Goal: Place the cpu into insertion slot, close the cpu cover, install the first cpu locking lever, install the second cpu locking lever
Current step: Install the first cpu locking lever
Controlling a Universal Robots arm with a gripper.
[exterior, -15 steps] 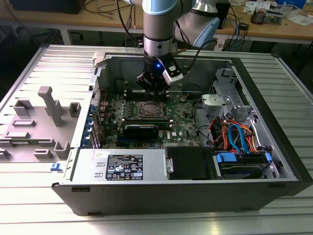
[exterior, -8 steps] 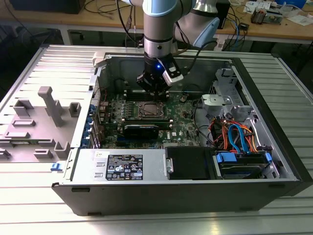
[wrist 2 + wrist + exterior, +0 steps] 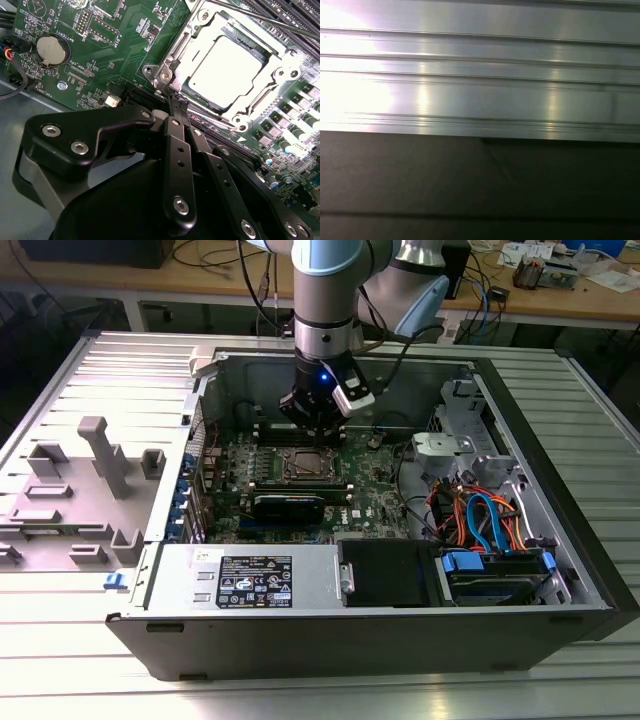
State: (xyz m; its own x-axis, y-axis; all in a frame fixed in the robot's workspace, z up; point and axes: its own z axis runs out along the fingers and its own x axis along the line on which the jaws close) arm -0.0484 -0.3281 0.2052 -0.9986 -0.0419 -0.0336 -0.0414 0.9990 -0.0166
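The cpu (image 3: pixel 227 70) is sitting in the insertion slot (image 3: pixel 165 75), with the cpu cover (image 3: pixel 280 75) lying flat around it.
The open computer case (image 3: pixel 400 640) is lying on the tabletop (image 3: pixel 90 660). Inside it the green motherboard (image 3: pixel 75 25) is carrying the slot, and the gripper (image 3: pixel 175 102), fingers pressed together, is hovering just beside the slot's corner; whether it is touching is unclear.

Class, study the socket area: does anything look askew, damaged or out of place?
Nothing stands out. In the second wrist view the cpu lies flat and square inside the cpu cover, whose frame sits level around it. The gripper is at one corner of the cover. Nothing bent or broken shows.
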